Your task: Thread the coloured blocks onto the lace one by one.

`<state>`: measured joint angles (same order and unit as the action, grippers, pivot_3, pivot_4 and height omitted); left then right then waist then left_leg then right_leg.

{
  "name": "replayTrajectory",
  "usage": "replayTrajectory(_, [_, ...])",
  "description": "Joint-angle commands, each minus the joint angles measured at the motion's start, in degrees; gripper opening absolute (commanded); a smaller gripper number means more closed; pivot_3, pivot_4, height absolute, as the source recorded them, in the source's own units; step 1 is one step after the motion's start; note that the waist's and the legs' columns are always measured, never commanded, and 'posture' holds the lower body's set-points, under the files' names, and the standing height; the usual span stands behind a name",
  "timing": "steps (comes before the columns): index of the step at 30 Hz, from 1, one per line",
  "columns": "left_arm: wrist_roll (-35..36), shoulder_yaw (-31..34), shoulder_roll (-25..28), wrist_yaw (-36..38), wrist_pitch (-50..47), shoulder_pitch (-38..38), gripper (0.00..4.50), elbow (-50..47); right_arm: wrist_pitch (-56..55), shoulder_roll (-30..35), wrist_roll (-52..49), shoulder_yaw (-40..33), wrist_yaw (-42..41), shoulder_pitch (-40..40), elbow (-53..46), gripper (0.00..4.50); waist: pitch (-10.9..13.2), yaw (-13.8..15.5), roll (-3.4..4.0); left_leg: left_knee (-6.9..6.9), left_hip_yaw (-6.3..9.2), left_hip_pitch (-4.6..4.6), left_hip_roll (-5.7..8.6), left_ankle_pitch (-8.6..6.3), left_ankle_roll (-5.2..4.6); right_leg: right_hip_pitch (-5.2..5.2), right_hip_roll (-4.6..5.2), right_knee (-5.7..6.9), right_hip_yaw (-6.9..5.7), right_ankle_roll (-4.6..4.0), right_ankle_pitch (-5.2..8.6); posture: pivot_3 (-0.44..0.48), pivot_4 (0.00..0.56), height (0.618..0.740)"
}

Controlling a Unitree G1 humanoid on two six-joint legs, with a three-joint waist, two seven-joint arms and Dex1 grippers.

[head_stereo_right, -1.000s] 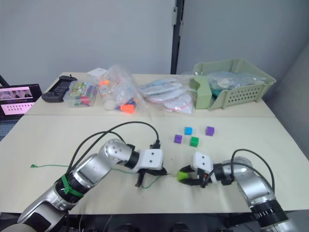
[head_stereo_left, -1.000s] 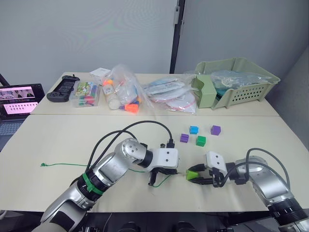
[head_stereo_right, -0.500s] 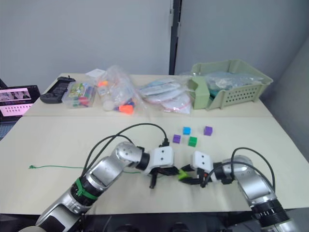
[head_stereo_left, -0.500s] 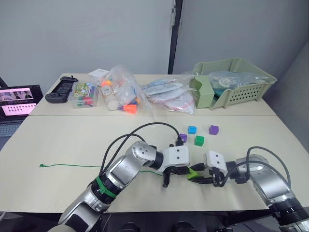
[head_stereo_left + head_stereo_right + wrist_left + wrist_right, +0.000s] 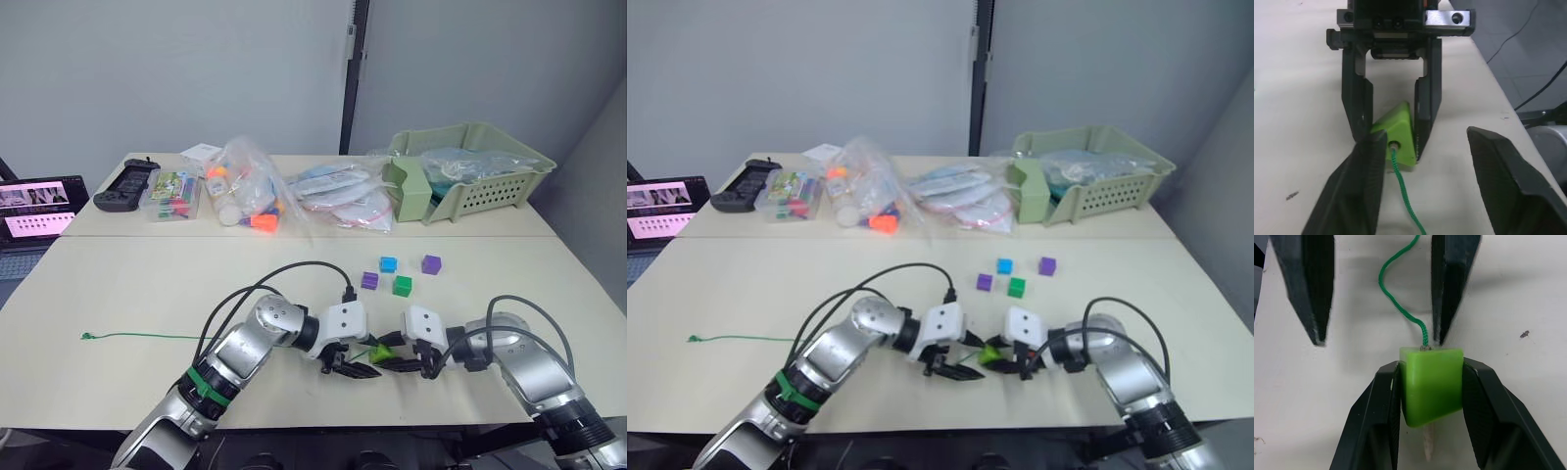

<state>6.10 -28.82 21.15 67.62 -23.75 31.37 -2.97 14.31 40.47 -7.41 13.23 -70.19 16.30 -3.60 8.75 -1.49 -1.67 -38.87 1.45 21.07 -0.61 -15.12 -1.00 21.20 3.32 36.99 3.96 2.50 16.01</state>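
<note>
The lime green block is pinched in my right gripper just above the table's front edge. The green lace runs into the block's hole, and its pale stiff tip pokes out on the far side. My left gripper faces the right one with its fingers spread to either side of the lace, holding nothing. The rest of the lace trails left across the table. A blue block, two purple blocks and a dark green block lie loose behind the grippers.
Along the back of the table stand a pale green basket, clear bags of toy pieces, a small clear box and a black controller. A laptop sits at the far left.
My left gripper moved right to meet the right one, then opened and let go of the lace. The lace's tip now sticks out through the lime green block.
</note>
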Motion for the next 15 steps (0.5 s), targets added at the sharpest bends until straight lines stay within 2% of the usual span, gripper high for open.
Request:
replayTrajectory(1, [1.15,3.20,2.80,0.77,1.54,0.36,2.60,-0.99,1.96,-0.20,2.21,3.39,0.76,-0.78,0.07,1.26,0.00,-0.10,0.00,0.00,0.00,0.00,-0.01,0.00,0.00,0.01,-0.02,0.01,0.00,0.00,0.00,0.000,0.150,0.740])
replayTrajectory(7, [0.43,4.87,6.59,0.52,4.17,0.07,2.60,1.75,2.81,-0.09,2.46,4.32,0.96,-0.26,-0.05,1.26,0.00,-0.25,0.00,0.01,0.00,0.01,-0.04,0.00,0.00,0.04,-0.02,0.00,-0.01,0.00,0.00,0.000,0.150,0.740])
replayTrajectory(13, [1.57,4.18,5.04,-1.13,2.20,-1.89,2.60,-0.69,6.84,0.86,3.26,5.90,0.55,1.48,-1.39,1.26,0.00,-0.41,0.00,0.03,0.00,0.03,-0.06,0.00,0.00,0.07,-0.02,0.00,-0.02,-0.01,0.00,0.000,0.150,0.740])
replayTrajectory(15, [1.34,4.14,4.86,-1.47,2.02,-2.26,2.60,-1.19,7.85,0.84,2.93,5.89,0.66,1.74,-2.20,2.29,0.01,-0.36,0.00,0.03,0.00,0.04,-0.06,0.00,0.00,0.08,-0.02,0.00,-0.02,-0.01,0.00,0.000,0.150,0.740])
